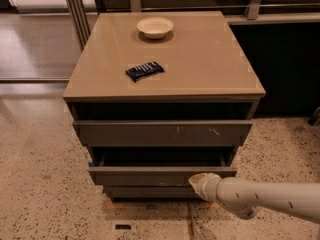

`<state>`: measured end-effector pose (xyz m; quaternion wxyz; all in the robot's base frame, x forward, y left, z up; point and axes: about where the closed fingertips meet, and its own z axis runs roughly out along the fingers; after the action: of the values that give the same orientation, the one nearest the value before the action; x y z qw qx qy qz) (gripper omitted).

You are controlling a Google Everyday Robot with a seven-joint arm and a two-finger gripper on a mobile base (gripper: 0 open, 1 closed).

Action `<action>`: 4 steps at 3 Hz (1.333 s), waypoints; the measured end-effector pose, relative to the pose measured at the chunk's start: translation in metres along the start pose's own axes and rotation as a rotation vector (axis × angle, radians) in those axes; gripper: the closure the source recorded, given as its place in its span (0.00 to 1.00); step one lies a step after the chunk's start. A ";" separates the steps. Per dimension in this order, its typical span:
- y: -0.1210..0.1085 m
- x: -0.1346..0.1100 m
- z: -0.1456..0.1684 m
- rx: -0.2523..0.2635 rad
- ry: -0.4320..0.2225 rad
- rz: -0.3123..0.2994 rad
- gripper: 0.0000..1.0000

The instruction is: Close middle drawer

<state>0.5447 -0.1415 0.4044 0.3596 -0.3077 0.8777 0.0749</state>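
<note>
The tan-topped cabinet [200, 64] stands in the middle of the view. Its middle drawer [145, 176] is pulled out a little, with a dark gap above its plain grey-brown front. The top drawer front [160, 133] above it bears white scratch marks. The lowest drawer front [145, 191] shows as a thin strip at the base. My gripper [198, 181] reaches in from the lower right on a white arm and its tip rests against the right part of the middle drawer's front.
A cream bowl [155, 27] and a dark blue packet [144, 70] lie on the cabinet top. Speckled floor surrounds the cabinet. A metal post [75, 9] stands at the back left, and a dark counter base [290, 64] at the right.
</note>
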 end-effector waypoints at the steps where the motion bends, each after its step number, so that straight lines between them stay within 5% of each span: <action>1: -0.007 -0.005 -0.004 0.054 -0.018 -0.004 1.00; 2: -0.013 -0.009 -0.002 0.053 -0.037 0.004 1.00; 3: -0.004 -0.012 0.008 -0.033 -0.033 0.020 1.00; 4: 0.003 -0.012 0.009 -0.063 -0.028 0.020 1.00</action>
<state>0.5544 -0.1298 0.4058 0.3613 -0.3091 0.8728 0.1105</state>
